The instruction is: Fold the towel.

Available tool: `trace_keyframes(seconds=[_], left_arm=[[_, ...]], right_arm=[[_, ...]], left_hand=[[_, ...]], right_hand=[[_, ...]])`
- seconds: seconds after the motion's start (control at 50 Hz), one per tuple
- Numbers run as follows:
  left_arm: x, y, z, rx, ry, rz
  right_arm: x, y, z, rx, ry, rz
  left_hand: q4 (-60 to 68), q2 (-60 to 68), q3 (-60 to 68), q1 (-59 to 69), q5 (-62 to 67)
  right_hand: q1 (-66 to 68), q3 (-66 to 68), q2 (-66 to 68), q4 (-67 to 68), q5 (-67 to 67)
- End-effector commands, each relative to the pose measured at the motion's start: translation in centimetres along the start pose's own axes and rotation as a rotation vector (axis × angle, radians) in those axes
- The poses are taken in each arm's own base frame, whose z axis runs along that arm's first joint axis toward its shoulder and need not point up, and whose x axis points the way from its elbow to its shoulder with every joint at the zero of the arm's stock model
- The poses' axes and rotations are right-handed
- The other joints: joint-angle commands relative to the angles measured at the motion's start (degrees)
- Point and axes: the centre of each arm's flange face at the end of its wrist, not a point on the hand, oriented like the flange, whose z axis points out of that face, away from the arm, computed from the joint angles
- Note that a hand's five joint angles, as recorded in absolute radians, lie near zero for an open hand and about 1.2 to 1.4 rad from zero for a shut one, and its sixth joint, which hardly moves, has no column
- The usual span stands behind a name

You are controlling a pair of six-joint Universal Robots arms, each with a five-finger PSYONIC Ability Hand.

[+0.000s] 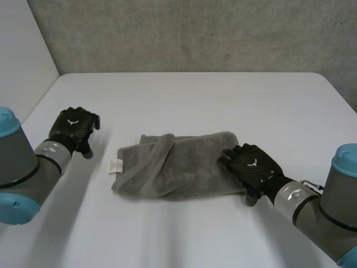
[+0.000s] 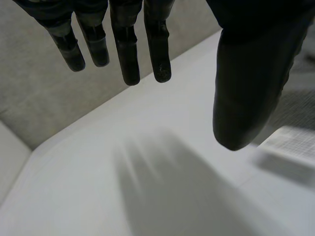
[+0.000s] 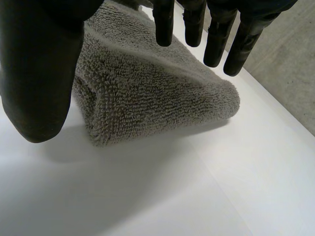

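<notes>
Free white tabletop (image 1: 195, 95) far of the folded grey terry towel (image 1: 181, 166) and on both sides. Towel blocks the middle. The black left hand (image 1: 72, 129) is well left of it, clear lane between. The black right hand (image 1: 251, 167) sits at its right end, fingers straight.

Grey towel (image 1: 184, 164), folded, flat at mid-table, white tag (image 1: 115, 165) outward.

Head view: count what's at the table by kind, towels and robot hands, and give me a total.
Towel: 1, grey, folded
Robot hands: 2, the left hand and the right hand, both black
Total: 3
</notes>
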Motion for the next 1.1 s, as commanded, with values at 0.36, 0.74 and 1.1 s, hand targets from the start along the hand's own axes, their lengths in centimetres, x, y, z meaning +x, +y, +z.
trace_keyframes(seconds=[0.36, 0.74, 1.1], left_arm=[[9.9, -2.8, 1.3, 0.094, 0.387, -0.259], [13.1, 0.1, 4.3, 0.081, 0.368, -0.1], [4.9, -2.9, 4.5, 0.141, 0.055, 0.018]], right_arm=[[0.1, 0.0, 0.1, -0.003, 0.005, 0.001], [0.1, 0.1, 0.1, -0.006, 0.004, 0.001], [-0.4, 0.0, 0.0, 0.002, -0.009, -0.003]], left_hand=[[-3.76, -0.65, -3.29, -0.74, -0.93], [-3.76, 0.02, -3.29, -0.07, -0.26], [-3.76, -0.48, -3.29, -0.57, -0.77]], right_hand=[[0.42, -2.99, 0.77, -4.35, 0.81], [0.59, -2.99, 0.94, -4.35, 0.98], [4.95, -2.99, 5.3, -4.35, 5.34]])
